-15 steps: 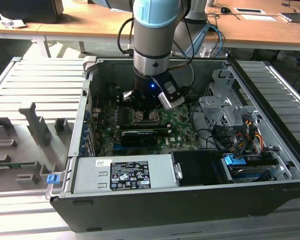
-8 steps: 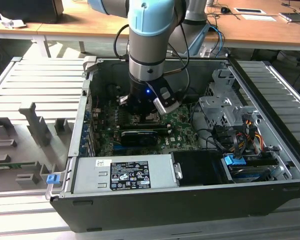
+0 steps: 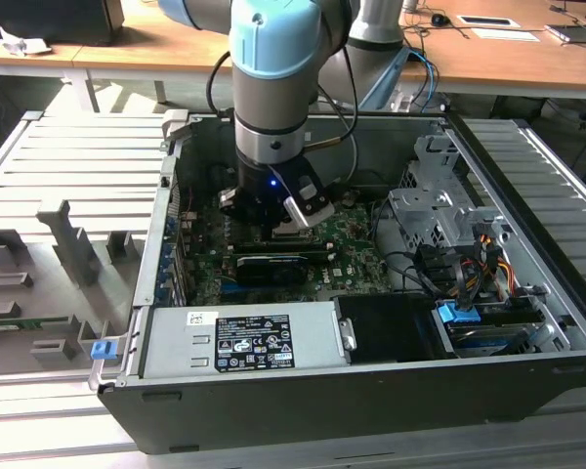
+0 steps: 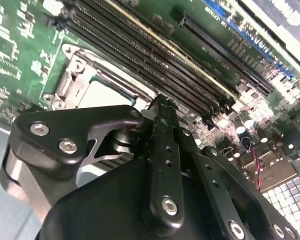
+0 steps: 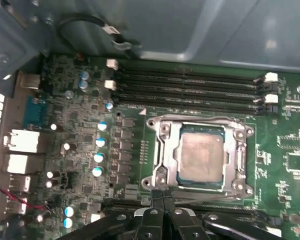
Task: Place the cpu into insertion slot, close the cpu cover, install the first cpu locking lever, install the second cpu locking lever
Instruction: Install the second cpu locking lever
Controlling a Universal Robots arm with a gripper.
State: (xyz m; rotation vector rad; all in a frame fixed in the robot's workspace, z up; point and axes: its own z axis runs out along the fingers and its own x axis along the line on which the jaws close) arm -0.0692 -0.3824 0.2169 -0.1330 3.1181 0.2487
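The cpu (image 5: pixel 200 157) was seen already seated in its socket on the motherboard (image 5: pixel 80 150), with the cpu cover (image 5: pixel 166 150) lying flat around it, its square window framing the pale metal top. The first 2 steps were therefore judged done, and 1 of the locking levers was judged to be the step in hand; whether either lever was already latched could not be told. The gripper (image 5: pixel 162 196) was held low inside the computer case (image 3: pixel 527 186), its jaws pressed together with nothing pinched between them, the tips just beside the socket's edge and apart from the chip itself. In the second wrist view the shut tip of the gripper (image 4: pixel 162 102) was seen close over that same edge, with the cover's corner (image 4: pixel 72 80) beyond it. In the exterior view the gripper (image 3: pixel 278 220) was placed at 12 o'clock from the long black card (image 3: pixel 269 266). A lever step was judged to call for a steady downward push and a sideways hook under its catch, without the chip or the cover being disturbed.
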